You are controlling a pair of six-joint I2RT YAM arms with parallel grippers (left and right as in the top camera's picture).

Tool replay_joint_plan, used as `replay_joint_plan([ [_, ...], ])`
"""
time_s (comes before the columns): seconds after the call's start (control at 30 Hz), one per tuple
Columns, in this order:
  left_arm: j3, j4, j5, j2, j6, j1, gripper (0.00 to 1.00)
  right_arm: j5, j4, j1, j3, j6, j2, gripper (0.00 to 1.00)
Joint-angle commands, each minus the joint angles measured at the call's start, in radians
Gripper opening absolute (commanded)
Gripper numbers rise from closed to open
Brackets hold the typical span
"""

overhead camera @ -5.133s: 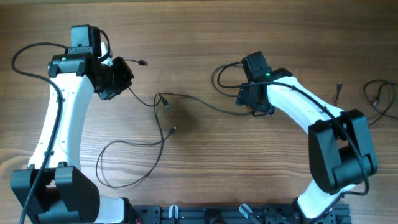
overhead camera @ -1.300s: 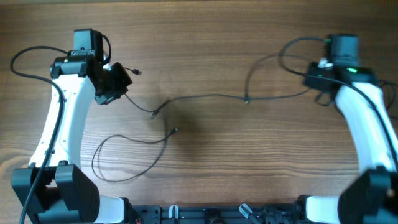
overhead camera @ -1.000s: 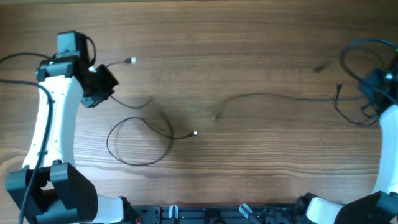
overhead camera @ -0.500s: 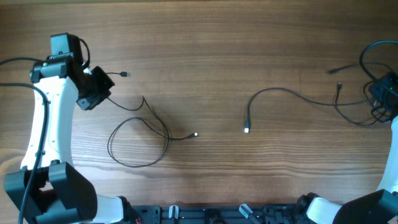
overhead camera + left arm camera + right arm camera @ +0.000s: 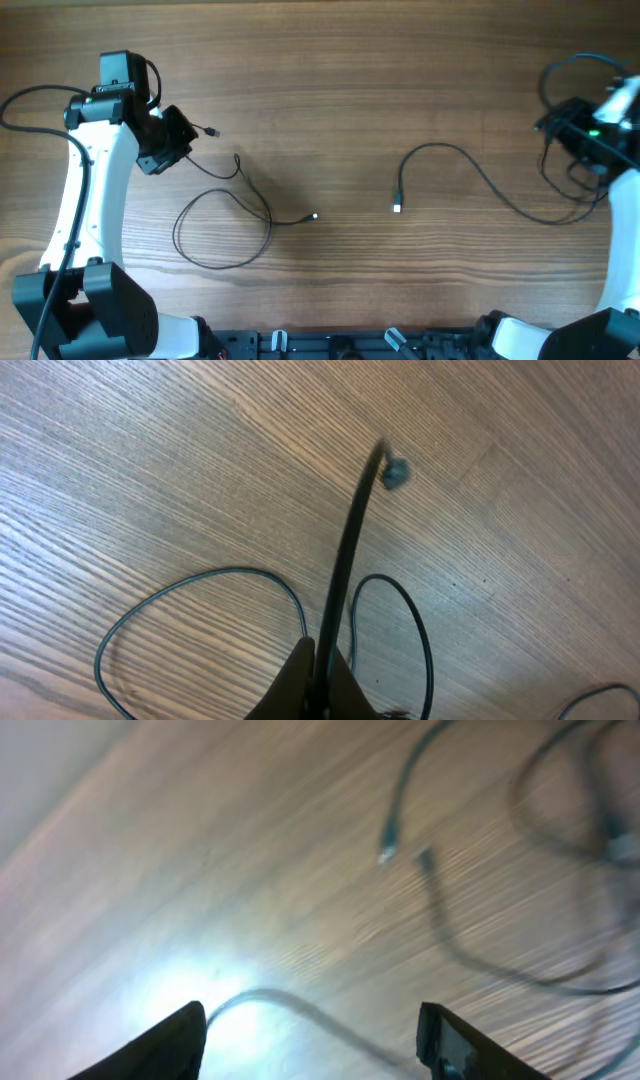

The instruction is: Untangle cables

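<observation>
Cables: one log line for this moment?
left hand shut on left cable | right hand open | right cable lies separate

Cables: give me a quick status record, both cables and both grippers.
left cable: one end clamped, rest in one loop, far end free
right cable: open arc, near end free, apart from left cable
left gripper: shut on left cable
right gripper: open, gripping nothing
tangle between the two: none visible
</observation>
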Motion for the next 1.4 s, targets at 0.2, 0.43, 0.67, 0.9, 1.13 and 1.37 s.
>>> replay_joint_plan([
  [0.2,-0.008,0.003,0.008,-0.005,0.002,-0.003,0.04,0.013,-0.09,0.413,0.002,-0.068,0.117,0.66],
  [0.43,-0.008,0.003,0.008,-0.005,0.002,-0.003,0.04,0.091,-0.093,0.626,0.002,-0.064,0.342,0.63],
  [0.67,-0.008,0.003,0.008,-0.005,0.002,-0.003,0.04,0.098,-0.085,0.695,0.002,0.021,0.528,0.56],
  [0.9,-0.008,0.003,0.008,-0.005,0.002,-0.003,0.04,0.1,-0.071,0.711,0.002,0.068,0.567,0.34],
  [1.13,-0.008,0.003,0.008,-0.005,0.002,-0.003,0.04,0.1,-0.071,0.711,0.002,0.118,0.567,0.04],
  [1.37,-0.008,0.0,0.008,-0.005,0.002,-0.003,0.04,0.141,-0.114,0.658,0.037,0.117,0.535,0.04],
])
